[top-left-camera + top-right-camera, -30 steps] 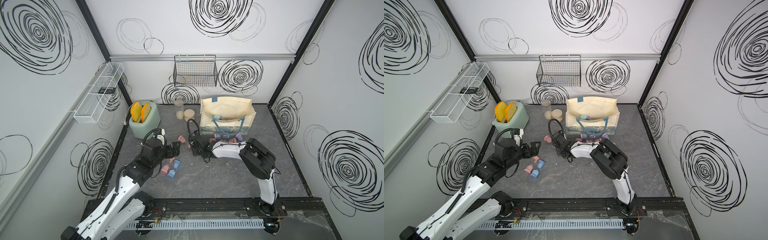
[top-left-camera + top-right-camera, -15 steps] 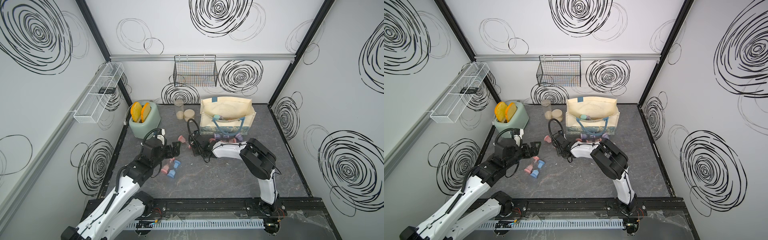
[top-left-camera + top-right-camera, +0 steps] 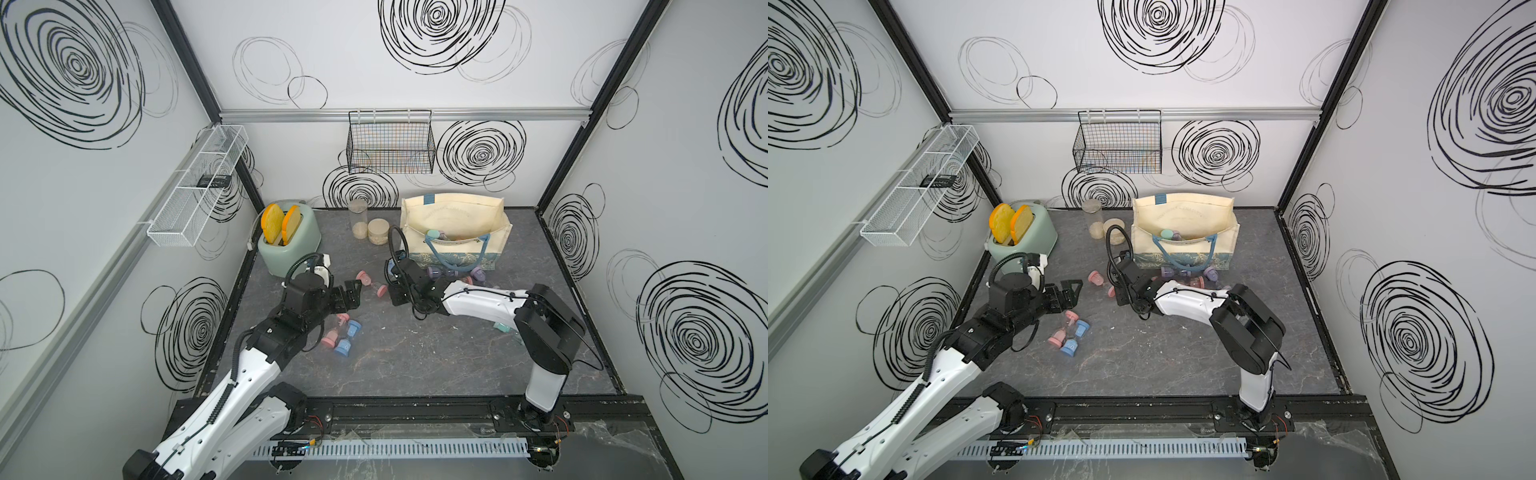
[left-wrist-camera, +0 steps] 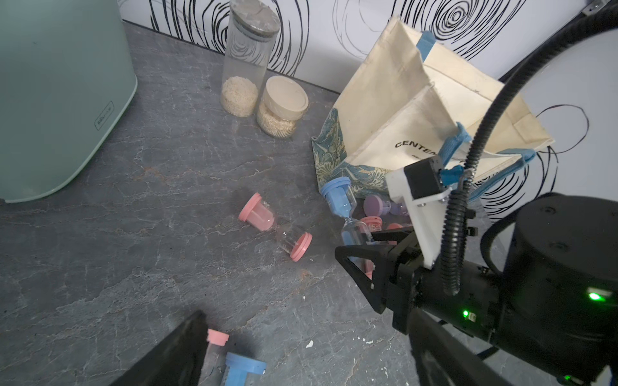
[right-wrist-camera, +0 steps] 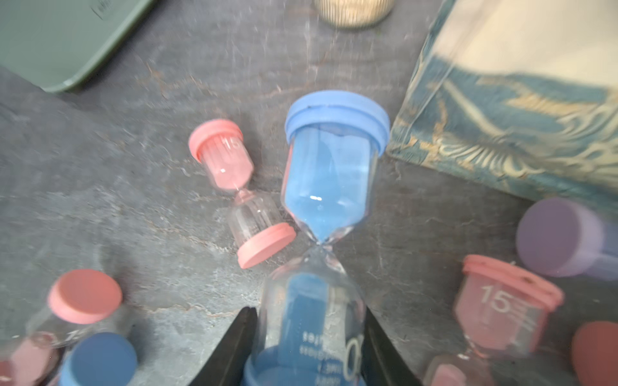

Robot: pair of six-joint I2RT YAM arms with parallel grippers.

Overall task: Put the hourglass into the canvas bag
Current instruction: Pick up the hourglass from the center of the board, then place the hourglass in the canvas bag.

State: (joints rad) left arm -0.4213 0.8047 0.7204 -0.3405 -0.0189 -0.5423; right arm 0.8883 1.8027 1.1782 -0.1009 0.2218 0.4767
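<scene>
The right fingers point(image 5: 245, 329) are clamped on the blue hourglass point(image 5: 329, 167), one on each side of its clear bulb. The bulb full of blue sand and its blue cap stick out ahead of the fingertips. Just past that free cap stands the canvas bag point(image 4: 384, 100), mouth open upward, with its blue floral corner right beside the cap. I cannot tell whether they touch. The hourglass is outside the bag, in the grip, at the bag's front corner.

The left fingers point(image 4: 174, 354) are spread wide with nothing between them, held above the grey surface point(image 3: 415, 357). Right under them a small pink hourglass point(image 3: 334, 330) and a second blue hourglass point(image 3: 348, 336) lie side by side.

Between the two sets of fingers a lone pink hourglass point(image 4: 274, 227) lies on its side, apart from both. On the other side of the right fingers, along the bag's front, lie a purple hourglass point(image 5: 561, 240) and a pink one marked 15 point(image 5: 501, 300).

Behind the left fingers, towards the back wall, stands a green toaster point(image 3: 291, 245). Beyond the lone pink hourglass, near the bag's side, stand two jars point(image 4: 284, 107) of pale grains.
</scene>
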